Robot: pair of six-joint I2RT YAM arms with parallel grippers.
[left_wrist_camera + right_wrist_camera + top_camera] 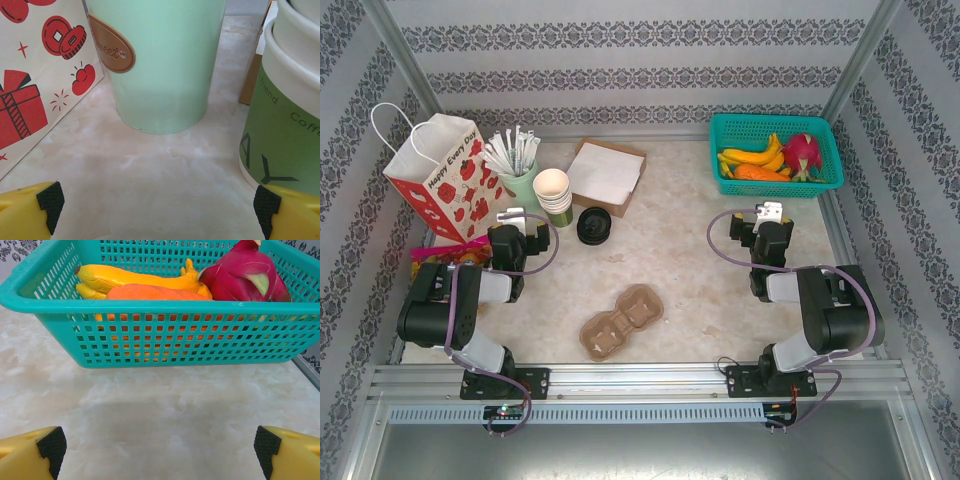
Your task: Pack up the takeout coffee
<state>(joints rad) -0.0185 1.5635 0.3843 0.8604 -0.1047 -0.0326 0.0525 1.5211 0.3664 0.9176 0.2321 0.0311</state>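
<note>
Several paper cups (553,193), nested in one stack, stand in the upper left of the top view, just right of the pale green straw cup (523,184). The black lids (593,226) lie stacked just beside them, to the lower right. Empty paper is probably light and easily crushed, and its wall slippery, so a gentle hold across the green band below the rim looks soundest. The left gripper (513,217) and the right gripper (770,213) both gape wide, holding nothing.
</note>
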